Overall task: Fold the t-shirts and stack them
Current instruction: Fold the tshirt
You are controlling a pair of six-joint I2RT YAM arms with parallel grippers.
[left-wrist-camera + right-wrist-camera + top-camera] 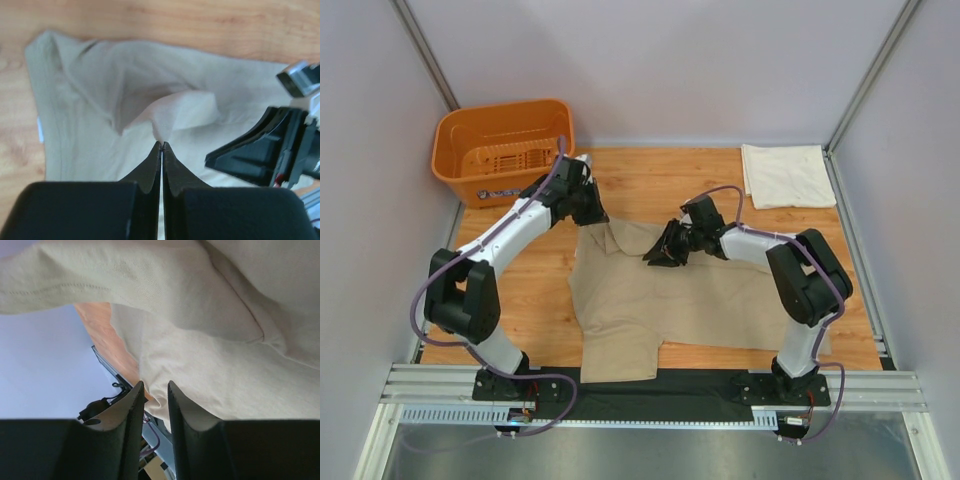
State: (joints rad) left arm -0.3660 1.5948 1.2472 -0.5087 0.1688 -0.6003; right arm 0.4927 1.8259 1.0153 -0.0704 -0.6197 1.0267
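Tan shirt [720, 300] spread mid-table, long axis left to right. Left gripper [161, 145] clamped on a raised fold; right gripper [154, 385] narrow, hold uncertain. Cream shirt [785, 175] folded at far right corner.

Tan shirt [225, 365] fills most of my frame, draped just past the right gripper [154, 386]. Fingers sit a narrow gap apart; I can't tell if cloth is pinched. Wooden table [100, 325] sliver at left.

The left end effector [161, 145] and right end effector [155, 385] are black, on white links [510, 232] with purple cables [420, 290].
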